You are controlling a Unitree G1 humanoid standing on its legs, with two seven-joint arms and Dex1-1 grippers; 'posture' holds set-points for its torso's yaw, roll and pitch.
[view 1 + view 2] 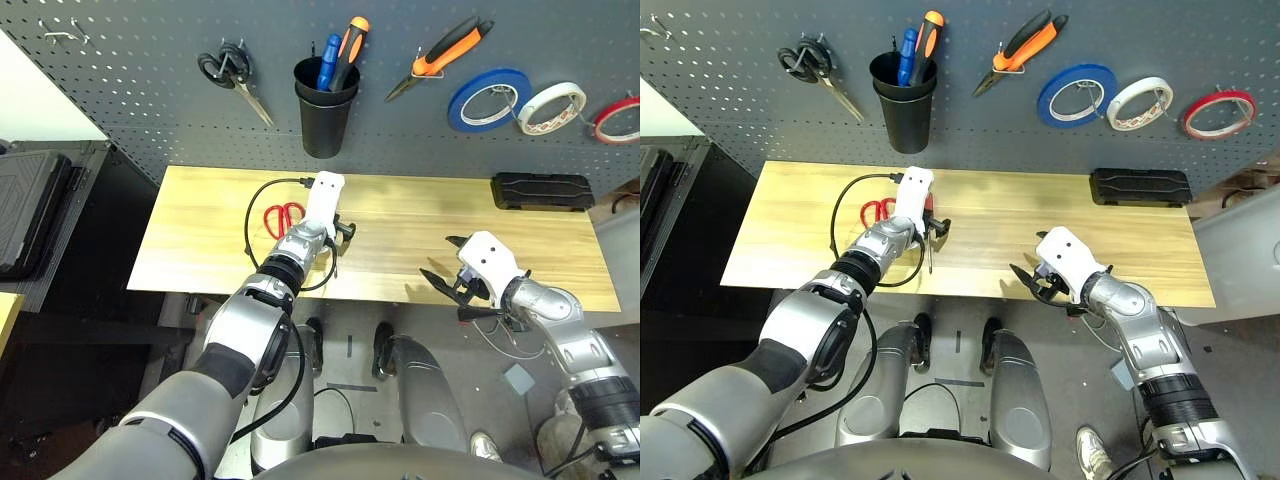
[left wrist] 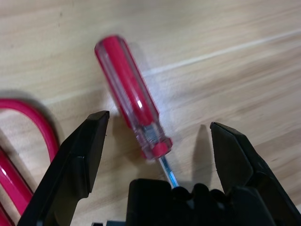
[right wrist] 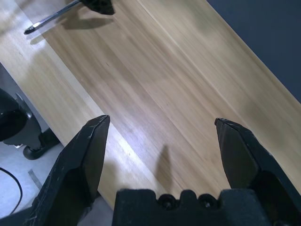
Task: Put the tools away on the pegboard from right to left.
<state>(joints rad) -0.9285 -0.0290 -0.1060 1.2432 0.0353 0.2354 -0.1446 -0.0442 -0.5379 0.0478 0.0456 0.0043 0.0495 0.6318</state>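
Observation:
My left gripper (image 1: 341,232) is open, low over the wooden table (image 1: 420,215), with its fingers on either side of the slim red-handled screwdriver (image 2: 132,99). The metal shaft (image 1: 930,256) points toward the table's front edge. The red-handled scissors (image 1: 283,215) lie flat just to the left of that gripper. On the pegboard (image 1: 130,90) hang the orange-and-black pliers (image 1: 446,50) and, far right, the thin red tape ring (image 1: 1218,112). My right gripper (image 1: 446,276) is open and holds nothing, at the table's front edge on the right.
Black-handled scissors (image 1: 232,72), a black cup (image 1: 325,115) holding blue and orange screwdrivers, a blue tape roll (image 1: 488,98) and a white one (image 1: 552,107) hang on the board. A black case (image 1: 542,190) lies at the table's back right.

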